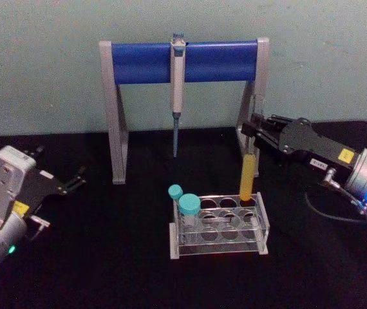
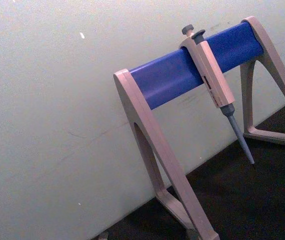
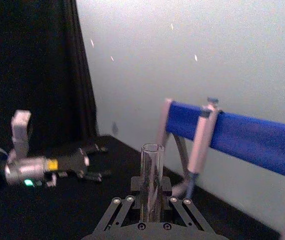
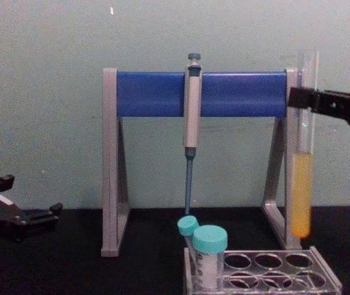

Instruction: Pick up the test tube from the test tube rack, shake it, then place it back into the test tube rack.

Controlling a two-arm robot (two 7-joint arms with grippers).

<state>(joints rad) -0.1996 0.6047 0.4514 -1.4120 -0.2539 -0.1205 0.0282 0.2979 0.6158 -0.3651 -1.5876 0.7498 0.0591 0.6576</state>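
The right gripper (image 1: 253,132) reaches in from the right, its claw clamped on the upper, empty part of the long slim clear glass test tube (image 1: 248,174), which hangs upright with yellow-orange liquid in its lower part. In the chest view the tube's rounded bottom sits just above the back right hole of the low clear plastic test tube rack (image 1: 261,225), apart from it. Two shorter teal-capped tubes (image 1: 188,206) stand at the rack's left end. Behind is a grey-and-blue pipette stand (image 1: 145,62) with a grey pipette (image 1: 178,84) hanging from it. The left gripper (image 1: 77,180) rests at the left on the black table (image 1: 106,257), claw spread
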